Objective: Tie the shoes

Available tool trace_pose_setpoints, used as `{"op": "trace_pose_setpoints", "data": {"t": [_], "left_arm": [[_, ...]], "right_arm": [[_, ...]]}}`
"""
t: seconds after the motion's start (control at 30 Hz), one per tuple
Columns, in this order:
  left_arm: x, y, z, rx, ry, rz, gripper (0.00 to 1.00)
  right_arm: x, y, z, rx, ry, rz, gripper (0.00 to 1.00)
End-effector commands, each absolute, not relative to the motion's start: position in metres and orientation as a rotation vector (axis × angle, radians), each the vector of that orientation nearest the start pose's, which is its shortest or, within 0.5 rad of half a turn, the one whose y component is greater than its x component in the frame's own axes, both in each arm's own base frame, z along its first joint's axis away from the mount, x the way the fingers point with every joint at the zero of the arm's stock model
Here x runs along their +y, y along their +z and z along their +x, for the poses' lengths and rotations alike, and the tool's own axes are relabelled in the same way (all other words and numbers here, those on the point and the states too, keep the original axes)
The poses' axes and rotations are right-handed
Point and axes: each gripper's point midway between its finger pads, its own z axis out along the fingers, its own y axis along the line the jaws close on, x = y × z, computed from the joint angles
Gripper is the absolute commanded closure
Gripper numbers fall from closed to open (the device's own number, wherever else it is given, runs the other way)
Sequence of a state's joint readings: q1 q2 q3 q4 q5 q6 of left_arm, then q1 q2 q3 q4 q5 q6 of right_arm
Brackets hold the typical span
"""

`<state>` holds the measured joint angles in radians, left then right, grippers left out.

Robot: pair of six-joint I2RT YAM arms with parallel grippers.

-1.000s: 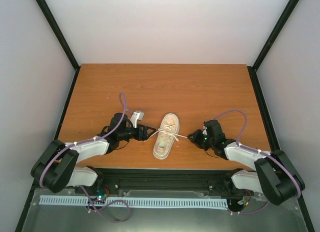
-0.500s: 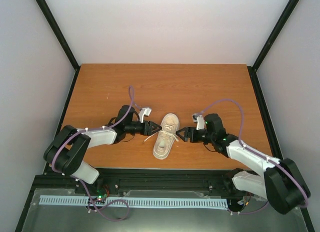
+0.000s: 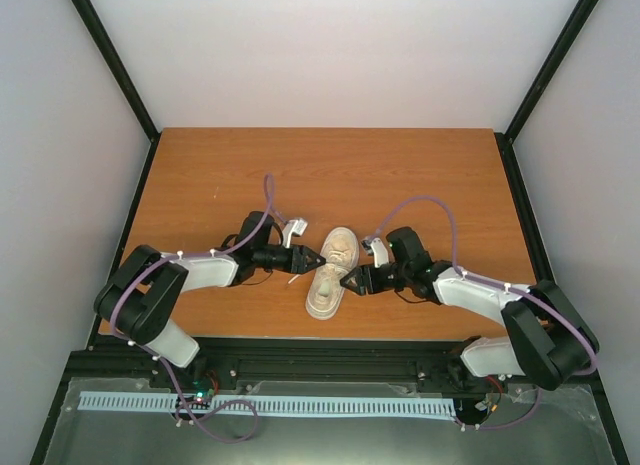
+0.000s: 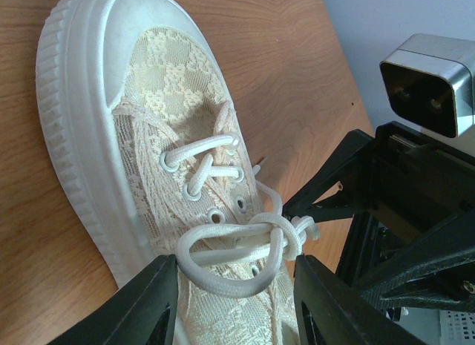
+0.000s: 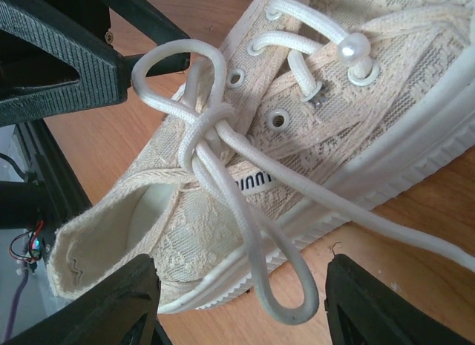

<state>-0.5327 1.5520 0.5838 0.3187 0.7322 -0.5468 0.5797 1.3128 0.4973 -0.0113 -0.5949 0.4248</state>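
The cream-beige sneaker lies on the wooden table between my two grippers, toe pointing away. Its white laces are knotted in a bow over the tongue. My left gripper is open at the shoe's left side. In the left wrist view one bow loop lies slack between its open fingers, untouched. My right gripper is open at the shoe's right side. In the right wrist view the other loop hangs over the sole onto the table between its fingers, and the knot sits above it.
The wooden table stretches far behind the shoe, with white walls around it. A black rail runs along the near edge at the arm bases. A loose lace end trails across the table on the shoe's right.
A second ago a lace loop was pulled taut toward my right gripper. That gripper has since opened, let the loop go slack, and moved in close against the shoe.
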Motion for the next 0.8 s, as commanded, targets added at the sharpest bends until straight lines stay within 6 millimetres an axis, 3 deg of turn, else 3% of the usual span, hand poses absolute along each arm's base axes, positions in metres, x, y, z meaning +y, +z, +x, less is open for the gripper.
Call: {"op": "trace_pose_setpoints", "data": {"t": [0.0, 0.17, 0.27, 0.47, 0.57, 0.77], "left_arm": [[-0.295, 0.096, 0.258, 2.327, -1.405, 0.482, 0.6], [-0.298, 0.097, 0.256, 2.32, -1.412, 0.498, 0.62], [-0.298, 0.097, 0.257, 2.321, -1.405, 0.494, 0.68], [-0.296, 0.094, 0.261, 2.334, -1.381, 0.455, 0.95], [-0.293, 0.095, 0.264, 2.334, -1.351, 0.43, 0.99], [-0.282, 0.1, 0.27, 2.331, -1.254, 0.368, 0.99]], "right_arm": [[0.257, 0.076, 0.214, 2.469, 1.14, -0.537, 0.4], [0.258, 0.072, 0.217, 2.485, 1.125, -0.533, 0.47], [0.259, 0.071, 0.216, 2.492, 1.124, -0.536, 0.55], [0.251, 0.064, 0.219, 2.527, 1.052, -0.498, 0.84], [0.246, 0.061, 0.219, 2.55, 1.018, -0.471, 0.97], [0.233, 0.056, 0.219, 2.602, 0.922, -0.428, 0.97]]}}
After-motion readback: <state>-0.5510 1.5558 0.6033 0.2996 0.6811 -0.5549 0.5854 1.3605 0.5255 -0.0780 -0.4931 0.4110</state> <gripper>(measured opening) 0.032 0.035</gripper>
